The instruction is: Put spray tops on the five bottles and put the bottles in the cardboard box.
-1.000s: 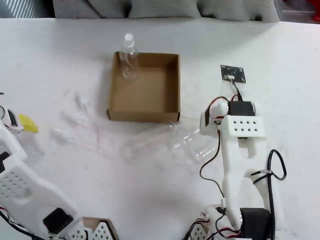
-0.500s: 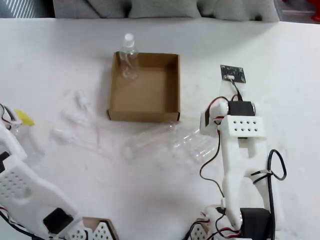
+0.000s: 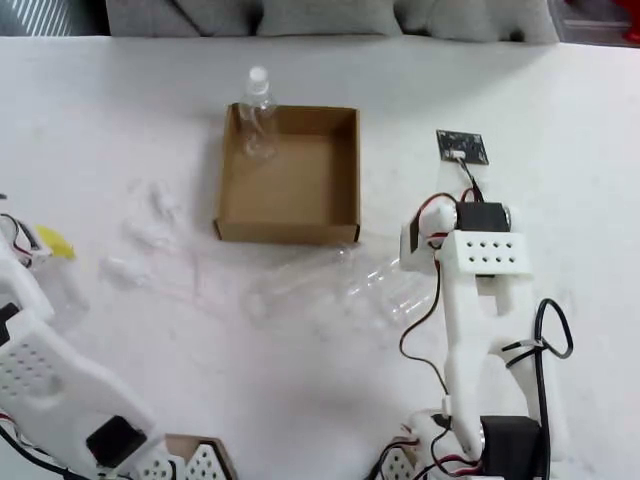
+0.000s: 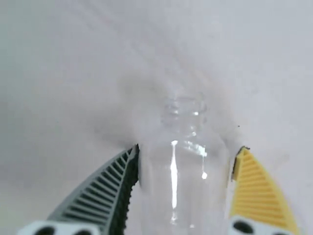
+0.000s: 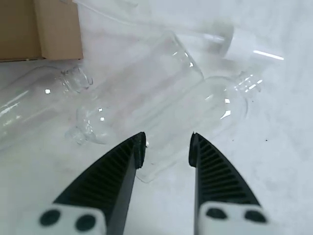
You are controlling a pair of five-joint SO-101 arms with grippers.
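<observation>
Cardboard box (image 3: pixel 287 232) sits open-topped and square on the white desk (image 3: pixel 560 90), brown and matte, with low walls. Its long sides run away from my two arms.

Just in front of it, between the box and my right arm (image 3: pixel 484 300), clear plastic bottles (image 3: pixel 340 285) lie on their sides in a loose heap. Their long axes run roughly across the desk, a little slanted. From the right wrist I see threaded open necks pointing both ways, one toward the box corner and one away from it. The right end effector (image 5: pixel 167 144) has its ribbed black fingers parted with nothing between them. The tips sit over the base end of one lying bottle, and I can't tell whether they touch it.

A capped bottle (image 3: pixel 258 115) leans in the box's far left corner, its white cap sticking out over the far wall.

At the desk's left edge, my left end effector (image 4: pixel 187 152) is clamped on an open-necked bottle (image 4: pixel 182 188). The grey finger and the yellow finger press its opposite flanks, and its bare threaded neck points away from the wrist.

Left of the box lie faint clear pieces that look like spray tops (image 3: pixel 150 212). They are too pale to make out.
</observation>
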